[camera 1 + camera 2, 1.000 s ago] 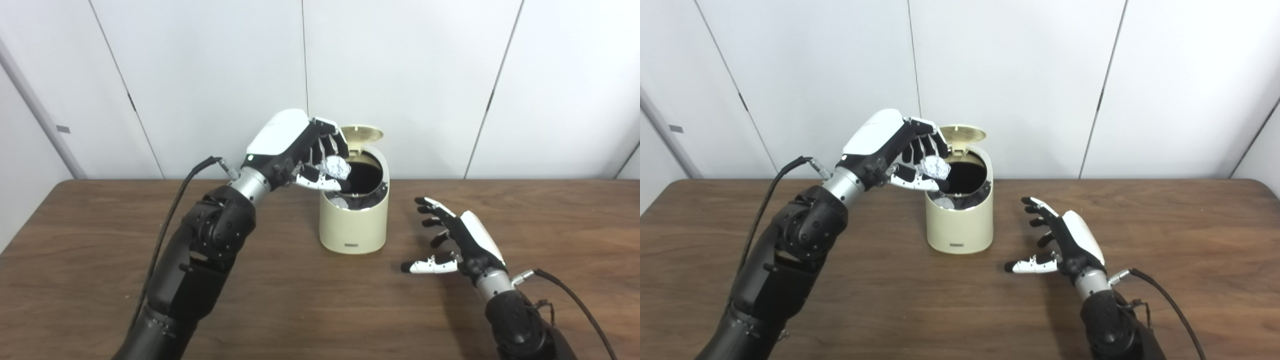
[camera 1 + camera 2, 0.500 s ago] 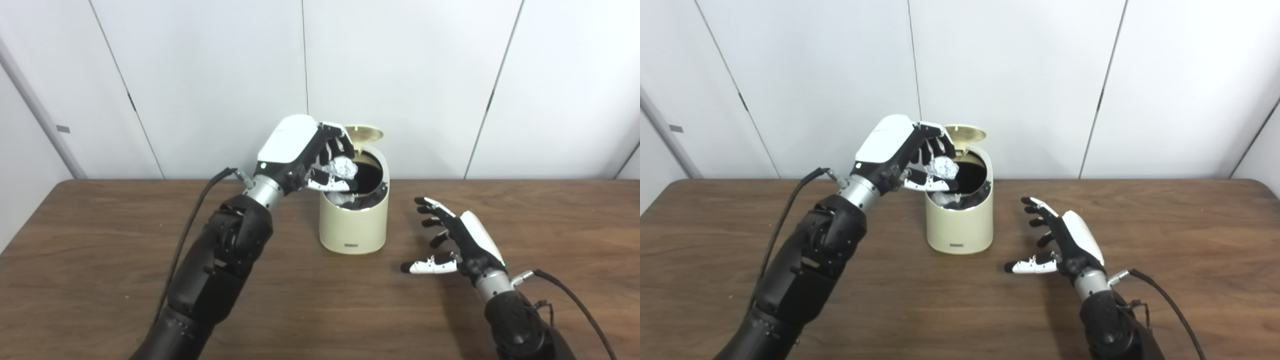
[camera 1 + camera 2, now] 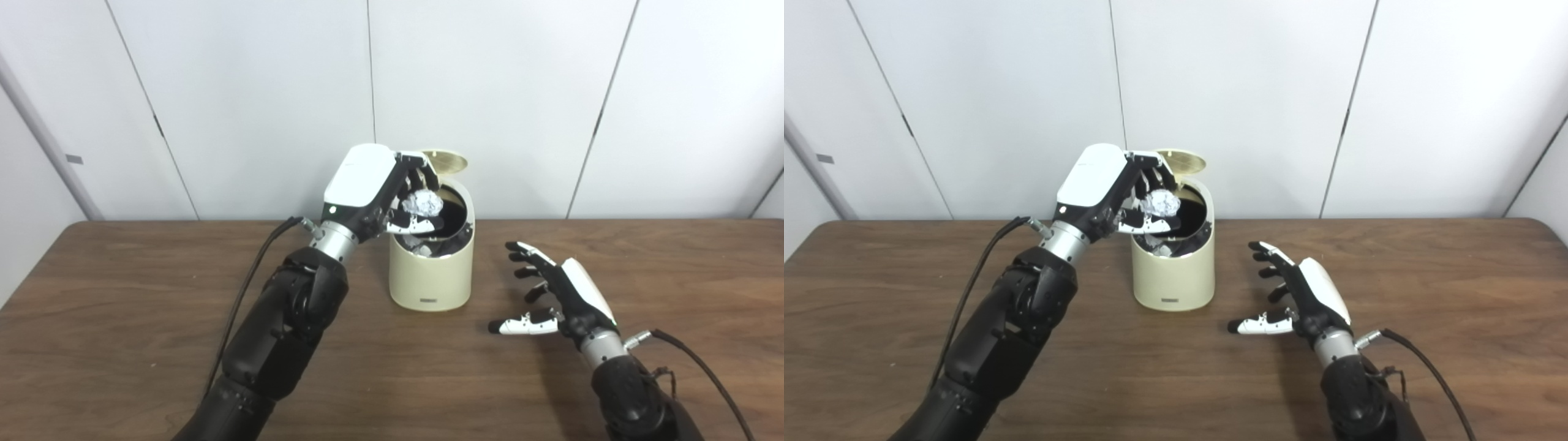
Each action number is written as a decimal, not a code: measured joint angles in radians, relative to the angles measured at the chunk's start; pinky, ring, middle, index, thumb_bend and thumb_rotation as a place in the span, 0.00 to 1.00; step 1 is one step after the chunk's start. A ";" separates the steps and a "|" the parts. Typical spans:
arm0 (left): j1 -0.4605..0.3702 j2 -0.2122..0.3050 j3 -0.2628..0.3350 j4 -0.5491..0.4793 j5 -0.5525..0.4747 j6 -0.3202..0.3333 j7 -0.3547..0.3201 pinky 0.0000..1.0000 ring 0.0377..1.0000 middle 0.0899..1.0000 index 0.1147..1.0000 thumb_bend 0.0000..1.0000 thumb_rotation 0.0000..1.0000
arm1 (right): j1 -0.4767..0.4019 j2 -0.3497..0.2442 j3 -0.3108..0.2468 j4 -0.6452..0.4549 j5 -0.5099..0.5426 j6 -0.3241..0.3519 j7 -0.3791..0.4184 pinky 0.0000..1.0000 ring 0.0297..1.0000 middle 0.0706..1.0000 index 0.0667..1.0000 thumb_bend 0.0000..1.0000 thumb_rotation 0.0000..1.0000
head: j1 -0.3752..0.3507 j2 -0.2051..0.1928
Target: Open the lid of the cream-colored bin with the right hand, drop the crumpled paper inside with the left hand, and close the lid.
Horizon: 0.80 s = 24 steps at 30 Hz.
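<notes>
Gripping crumpled paper (image 3: 422, 203) over open bin (image 3: 432, 275), left hand (image 3: 380, 187); right hand (image 3: 554, 294) spread, empty.

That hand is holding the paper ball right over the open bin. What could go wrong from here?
The left hand holds the crumpled paper near the left rim of the bin, so a release might bounce it onto the table. Its fingers sit close to the raised lid and might knock it.

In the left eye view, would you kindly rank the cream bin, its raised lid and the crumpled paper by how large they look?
Largest to smallest:
1. cream bin
2. raised lid, partly hidden by the left hand
3. crumpled paper, held in that hand over the opening

Lid and paper look close in size; the order between them is unsure.
</notes>
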 measured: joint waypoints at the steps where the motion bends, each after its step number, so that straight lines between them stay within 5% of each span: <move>1: 0.000 -0.002 -0.002 0.002 0.013 0.002 0.003 0.30 0.37 0.40 0.44 0.52 0.00 | 0.000 0.000 0.000 0.000 0.000 0.000 0.000 0.61 0.76 0.83 0.85 0.77 0.12 | 0.000 0.000; 8: 0.000 -0.017 -0.017 0.036 0.069 0.012 0.075 0.32 0.37 0.41 0.44 0.52 0.00 | 0.000 0.000 0.000 -0.001 0.001 0.000 0.000 0.63 0.78 0.84 0.85 0.77 0.13 | 0.000 0.005; 21: 0.001 -0.015 -0.062 0.118 0.144 0.020 0.204 0.23 0.28 0.38 0.45 0.52 0.00 | 0.018 0.005 0.000 -0.025 0.002 0.007 0.000 0.63 0.77 0.84 0.86 0.76 0.11 | -0.003 0.012; 24: 0.000 -0.010 -0.067 0.123 0.144 0.020 0.207 0.27 0.33 0.39 0.46 0.52 0.00 | 0.022 0.007 0.000 -0.032 0.002 0.011 0.000 0.62 0.76 0.83 0.85 0.76 0.10 | -0.003 0.015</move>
